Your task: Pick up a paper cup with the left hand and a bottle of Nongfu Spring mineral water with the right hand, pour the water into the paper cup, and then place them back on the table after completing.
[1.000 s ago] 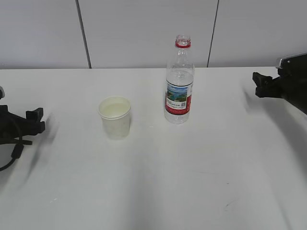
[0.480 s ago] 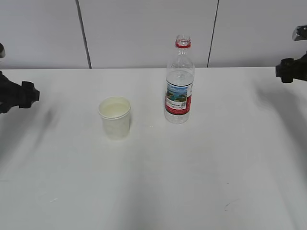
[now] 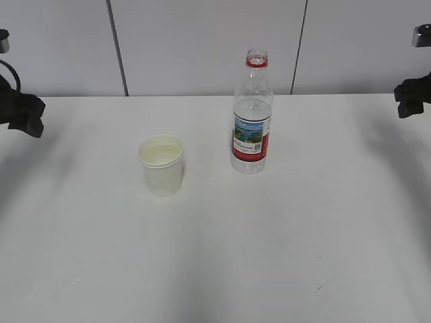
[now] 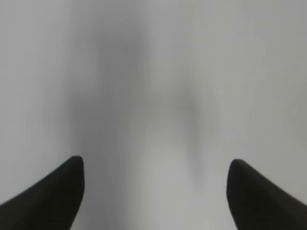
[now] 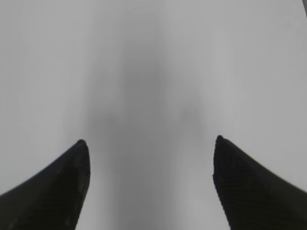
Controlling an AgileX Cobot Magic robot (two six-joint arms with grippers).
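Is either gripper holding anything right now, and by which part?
Nothing held. Both jaws are open and empty; the paper cup and bottle stand free on the table.

Soft, even light falls from above on the white desk [image 3: 269, 235], with faint grey shadows and no harsh glare. The exterior view is fairly sharp. Both wrist views are blurred: hazy grey streaks on white, only the dark jaws fairly sharp.
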